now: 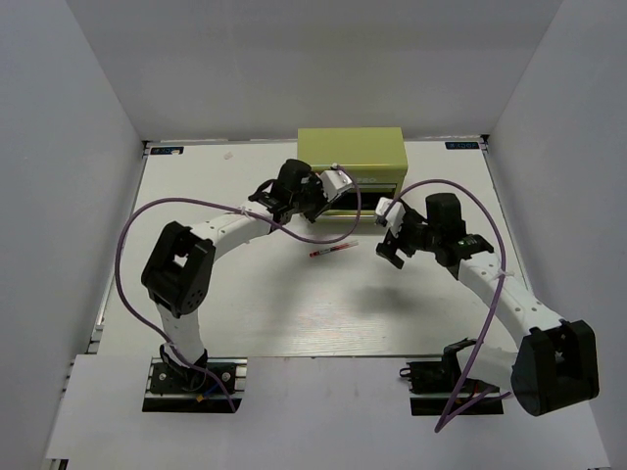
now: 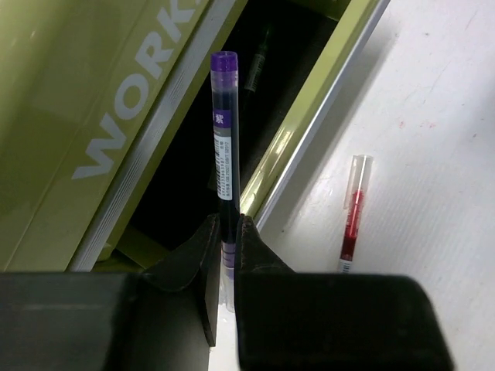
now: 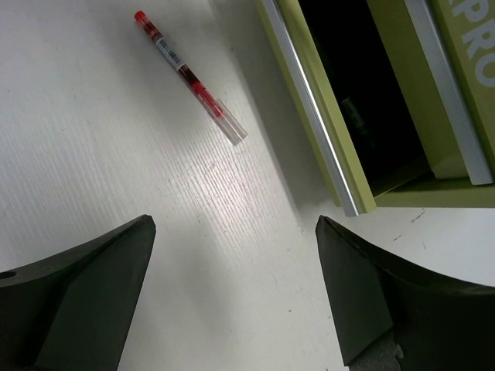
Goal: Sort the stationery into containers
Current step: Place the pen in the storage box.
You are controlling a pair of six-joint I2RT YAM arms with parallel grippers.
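Note:
The olive-green cabinet stands at the back of the table with a drawer pulled out. My left gripper is shut on a dark thin pen with a purple cap, which points out over the drawer's dark inside. A dark green stick lies deep in that drawer. A red-and-white pen lies on the table in front of the cabinet, also in the left wrist view and the right wrist view. My right gripper hangs open and holds nothing, just right of the red-and-white pen and near the drawer's corner.
Grey walls close in the white table on the left, back and right. Purple cables loop from both arms. The left gripper sits close against the cabinet front, and the right gripper is a short way to its right.

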